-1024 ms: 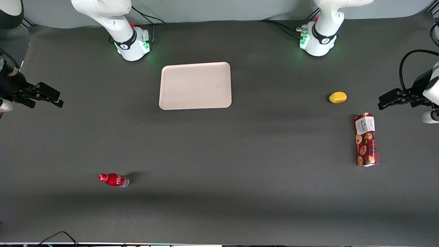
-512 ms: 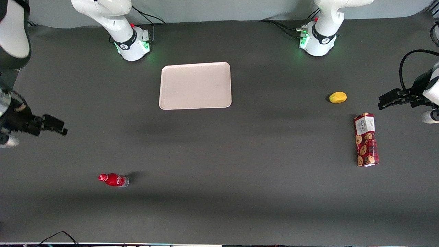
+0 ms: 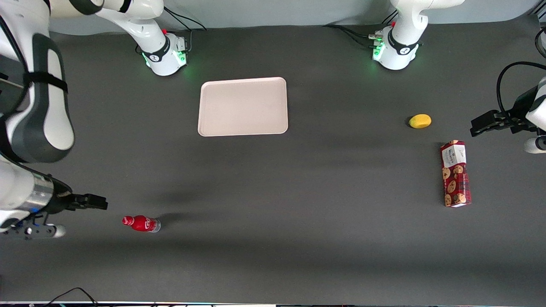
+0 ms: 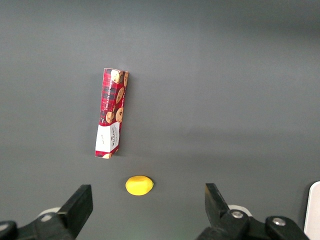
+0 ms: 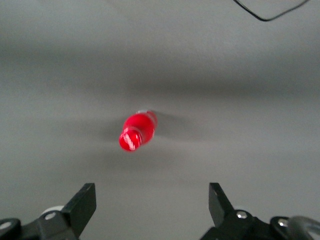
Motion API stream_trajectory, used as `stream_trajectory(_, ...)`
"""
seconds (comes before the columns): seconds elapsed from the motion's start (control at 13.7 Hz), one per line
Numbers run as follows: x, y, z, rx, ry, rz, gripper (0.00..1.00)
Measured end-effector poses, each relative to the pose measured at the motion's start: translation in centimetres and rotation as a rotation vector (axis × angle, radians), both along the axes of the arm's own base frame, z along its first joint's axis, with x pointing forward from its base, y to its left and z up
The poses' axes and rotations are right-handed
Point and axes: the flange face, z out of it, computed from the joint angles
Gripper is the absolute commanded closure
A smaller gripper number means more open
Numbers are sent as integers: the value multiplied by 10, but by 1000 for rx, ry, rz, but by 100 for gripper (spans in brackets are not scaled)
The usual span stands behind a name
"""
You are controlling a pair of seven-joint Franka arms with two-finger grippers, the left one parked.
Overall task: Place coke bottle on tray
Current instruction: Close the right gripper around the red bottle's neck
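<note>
The coke bottle, small and red with a red cap and clear base, rests on the dark table near the front camera, toward the working arm's end. The right wrist view shows it ahead of the fingers, cap toward the camera. My right gripper hovers open and empty beside the bottle, a little farther from the front camera, apart from it; it also shows in the right wrist view. The pale pinkish-beige tray lies empty, much farther from the front camera, between the two arm bases.
A long red cookie box and a yellow fruit lie toward the parked arm's end of the table; both show in the left wrist view, box and fruit. A black cable lies at the table's front edge.
My right arm has swung toward the front camera, bringing the open gripper from level with the tray to just beside the bottle. The bottle and tray have not moved.
</note>
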Motion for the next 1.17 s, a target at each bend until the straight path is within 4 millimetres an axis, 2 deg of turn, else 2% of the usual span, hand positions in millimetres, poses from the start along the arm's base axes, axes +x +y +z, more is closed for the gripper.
stream_trajectory(0.15, 18, 12, -36, -8, -33, 20, 0)
stream_trajectory(0.37, 25, 26, -71, -5, -18, 39, 0)
stream_trajectory(1.17, 18, 32, -124, 1, 45, 48, 0)
